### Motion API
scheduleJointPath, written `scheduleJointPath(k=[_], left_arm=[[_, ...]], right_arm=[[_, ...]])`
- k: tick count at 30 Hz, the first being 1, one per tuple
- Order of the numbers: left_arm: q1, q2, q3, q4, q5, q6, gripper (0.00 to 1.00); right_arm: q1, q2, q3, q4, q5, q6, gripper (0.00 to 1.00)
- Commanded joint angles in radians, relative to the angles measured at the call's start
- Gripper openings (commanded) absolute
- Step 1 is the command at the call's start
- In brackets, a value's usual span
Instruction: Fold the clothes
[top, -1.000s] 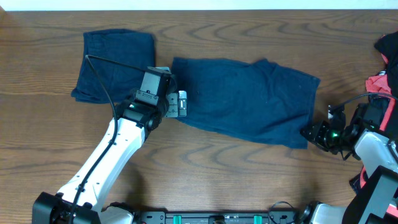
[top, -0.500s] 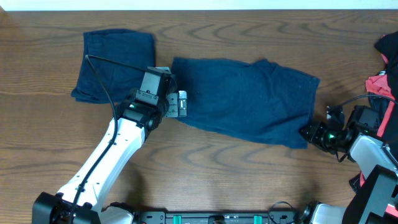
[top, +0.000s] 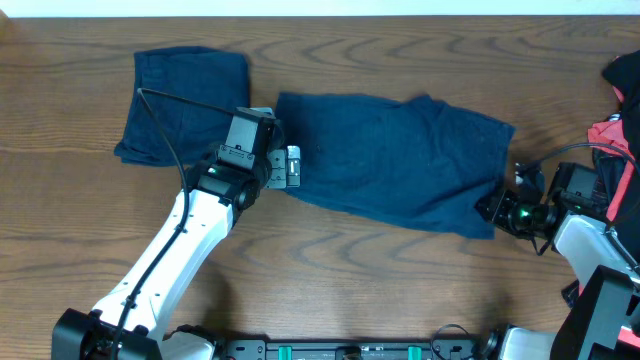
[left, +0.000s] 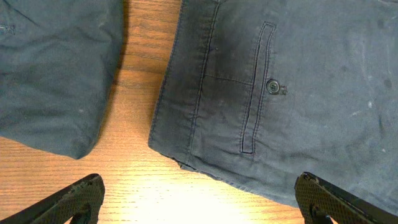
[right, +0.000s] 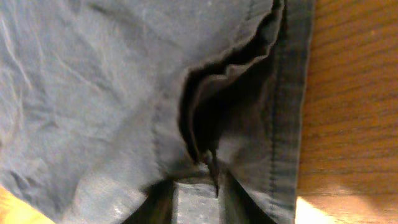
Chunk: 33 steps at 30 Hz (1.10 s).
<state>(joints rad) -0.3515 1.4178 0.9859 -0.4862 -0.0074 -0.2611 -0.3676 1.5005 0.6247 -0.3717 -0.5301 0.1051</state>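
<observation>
Dark blue shorts lie spread flat across the middle of the wooden table. A folded dark blue garment lies at the far left. My left gripper hovers open over the shorts' left end. In the left wrist view its fingertips straddle bare wood just below the waistband and buttoned pocket, with the folded garment to the left. My right gripper is at the shorts' right hem. In the right wrist view it is closing on bunched hem fabric.
A pile of red and dark clothes sits at the right edge of the table, just behind my right arm. Bare wood runs along the front of the table and between the two blue garments.
My right gripper has slid a little left and up onto the shorts' right hem. The left arm and both garments have not moved.
</observation>
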Motion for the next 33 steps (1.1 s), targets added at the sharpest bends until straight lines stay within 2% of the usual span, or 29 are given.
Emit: scheduleJointPath(k=[1, 3, 14, 21, 31, 33], left_arm=[[0.000, 0.006, -0.013, 0.001, -0.012, 0.010, 0.99], [0.000, 0.006, -0.013, 0.000, -0.012, 0.010, 0.99], [0.000, 0.006, -0.013, -0.010, -0.012, 0.010, 0.99], [0.000, 0.006, -0.013, -0.010, -0.012, 0.010, 0.99], [0.000, 0.006, -0.013, -0.023, -0.012, 0.010, 0.99], [0.000, 0.006, -0.013, -0.022, -0.012, 0.010, 0.99]], right_arm=[[0.006, -0.008, -0.008, 0.003, -0.008, 0.021, 0.09], [0.002, -0.009, -0.005, -0.005, -0.009, 0.021, 0.01], [0.000, -0.097, 0.100, -0.154, -0.026, 0.040, 0.01], [0.000, -0.184, 0.185, -0.260, 0.038, 0.090, 0.01], [0.002, -0.158, 0.179, -0.367, 0.220, 0.100, 0.02], [0.002, -0.135, 0.168, -0.361, 0.221, 0.100, 0.07]])
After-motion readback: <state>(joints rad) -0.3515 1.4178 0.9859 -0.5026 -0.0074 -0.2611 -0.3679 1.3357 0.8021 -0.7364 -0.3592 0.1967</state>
